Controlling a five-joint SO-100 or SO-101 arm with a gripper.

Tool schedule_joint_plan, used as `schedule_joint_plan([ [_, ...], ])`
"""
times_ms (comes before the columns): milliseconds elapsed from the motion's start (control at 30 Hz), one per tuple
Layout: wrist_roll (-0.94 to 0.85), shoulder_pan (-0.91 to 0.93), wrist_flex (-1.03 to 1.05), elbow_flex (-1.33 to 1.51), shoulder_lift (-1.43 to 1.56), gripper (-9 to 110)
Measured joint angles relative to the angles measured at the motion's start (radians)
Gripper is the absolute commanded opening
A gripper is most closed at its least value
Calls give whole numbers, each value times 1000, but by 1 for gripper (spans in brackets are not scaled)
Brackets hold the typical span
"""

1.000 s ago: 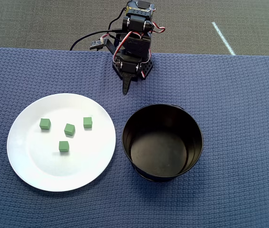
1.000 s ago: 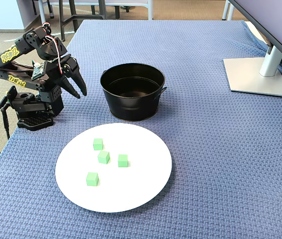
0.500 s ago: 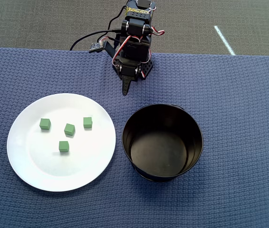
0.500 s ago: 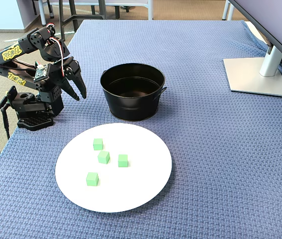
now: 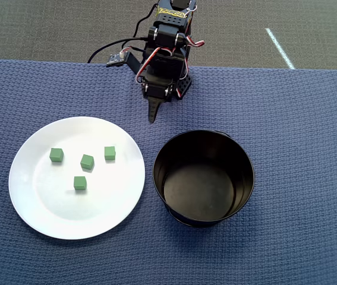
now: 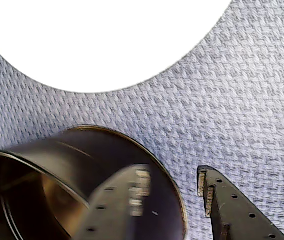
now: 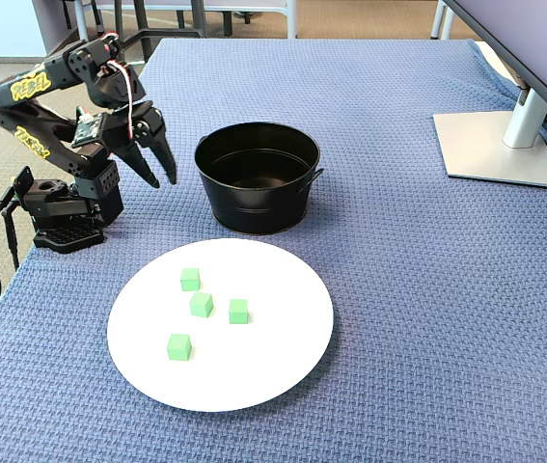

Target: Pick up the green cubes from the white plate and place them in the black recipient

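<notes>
Four small matte green cubes [image 7: 201, 305], all sitting loose on the big round glossy white plate [image 7: 283, 362], none touching each other, bunched toward the half of the plate nearer the arm in the fixed view. Same thing from overhead: cubes [image 5: 86, 161] on the plate's [image 5: 37, 214] upper-middle area, nothing grabbed yet. Spread apart like that probably so two fingers can slip around one at a time without knocking a neighbour

Round black cylindrical pot with tall shiny walls [image 7: 254, 207] parked right beside the plate, close but not touching, looks empty inside. Makes sense as a short hop from pick to drop. Flat bottom [image 5: 201, 193] clearly bare from overhead

Two-finger black gripper [image 7: 154, 166] up off the blue woven cloth [image 7: 427, 289], near the base, beside the pot and well apart from the cubes. Fingers spread with a visible gap, holding nothing. Pointed down and forward, so probably just lining up a reach toward the plate. Wrist view backs that up: one finger [image 6: 227, 210] over bare cloth, the other blurred in front of the pot rim [image 6: 106, 135], plate edge [image 6: 101, 60] ahead, no cubes in shot

Task basically at the start, all four left to move
</notes>
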Motion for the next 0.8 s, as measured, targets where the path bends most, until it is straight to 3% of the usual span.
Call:
schedule_joint_plan([
  [133, -80, 103, -29, -112, -152, 17],
  [467, -454, 334, -328, -210, -690, 21],
  [800, -867, 410, -420, -222, -805, 23],
])
